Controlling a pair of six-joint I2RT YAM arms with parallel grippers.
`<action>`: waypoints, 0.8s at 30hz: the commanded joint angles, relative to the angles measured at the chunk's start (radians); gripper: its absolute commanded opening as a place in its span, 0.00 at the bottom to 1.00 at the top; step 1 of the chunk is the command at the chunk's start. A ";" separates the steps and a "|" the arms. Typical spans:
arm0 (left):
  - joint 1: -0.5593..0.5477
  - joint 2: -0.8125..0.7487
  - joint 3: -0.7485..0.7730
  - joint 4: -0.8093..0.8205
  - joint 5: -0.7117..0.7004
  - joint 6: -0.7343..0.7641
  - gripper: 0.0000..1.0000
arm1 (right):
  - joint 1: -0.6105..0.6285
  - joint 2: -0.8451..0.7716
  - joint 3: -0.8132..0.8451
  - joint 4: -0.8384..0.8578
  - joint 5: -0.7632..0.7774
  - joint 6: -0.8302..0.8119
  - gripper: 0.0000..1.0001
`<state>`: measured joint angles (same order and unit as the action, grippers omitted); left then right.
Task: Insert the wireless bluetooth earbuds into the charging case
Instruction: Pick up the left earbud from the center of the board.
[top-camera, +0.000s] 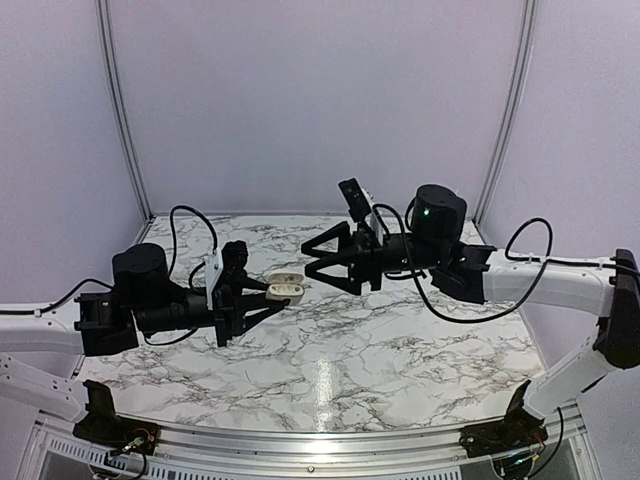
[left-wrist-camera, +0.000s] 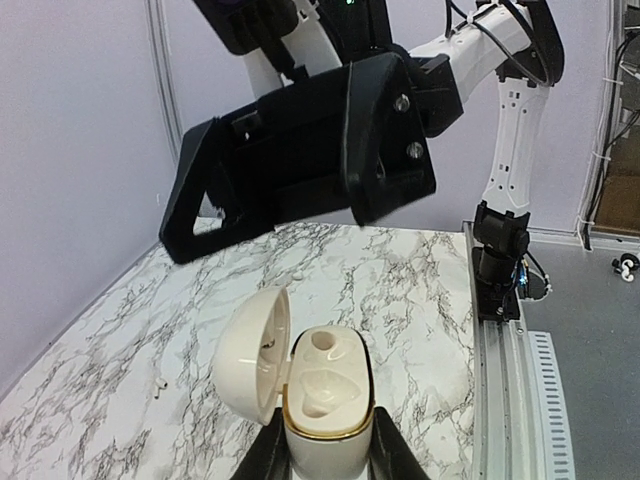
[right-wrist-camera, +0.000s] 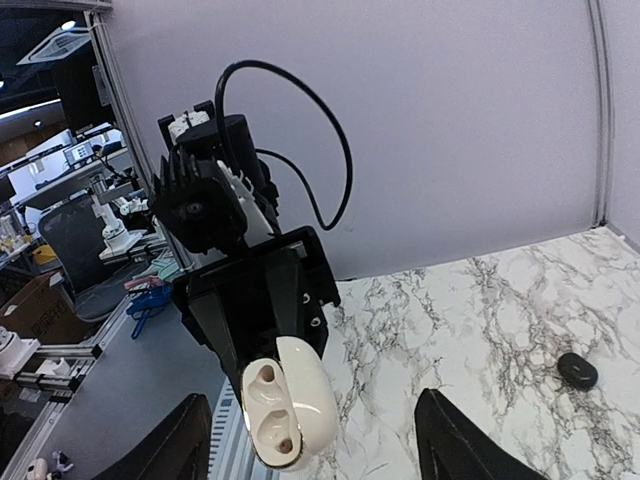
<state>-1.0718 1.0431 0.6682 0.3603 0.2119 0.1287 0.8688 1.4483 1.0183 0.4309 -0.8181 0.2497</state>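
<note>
White glossy pebble-shaped charging case, hinged open, is clamped by the left gripper. Opposite, the right gripper is held spread.

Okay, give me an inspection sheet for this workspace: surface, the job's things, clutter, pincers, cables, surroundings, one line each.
Surface: white marble-pattern table, glare patch near the front.
Job's things: charging case held off the table, lid open, sockets look empty.
Clutter: one black rounded object on the table.
Grippers: left pincer shut on the charging case; right pincer open and empty, facing the case, not touching it.
Cables: black cables loop off both arms, none touching the job's things.
Surroundings: pale walls behind and at both sides.
</note>
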 joint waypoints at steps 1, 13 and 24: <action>0.014 -0.049 -0.024 -0.006 -0.055 -0.054 0.00 | -0.094 -0.066 0.017 -0.001 0.002 -0.004 0.70; 0.018 -0.060 -0.030 -0.004 -0.060 -0.047 0.00 | -0.263 0.127 0.183 -0.412 0.388 -0.142 0.58; 0.018 -0.062 -0.046 0.000 -0.087 -0.034 0.00 | -0.357 0.503 0.372 -0.587 0.495 -0.180 0.44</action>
<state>-1.0573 0.9993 0.6399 0.3527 0.1383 0.0883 0.5179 1.8786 1.3174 -0.0631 -0.3805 0.0959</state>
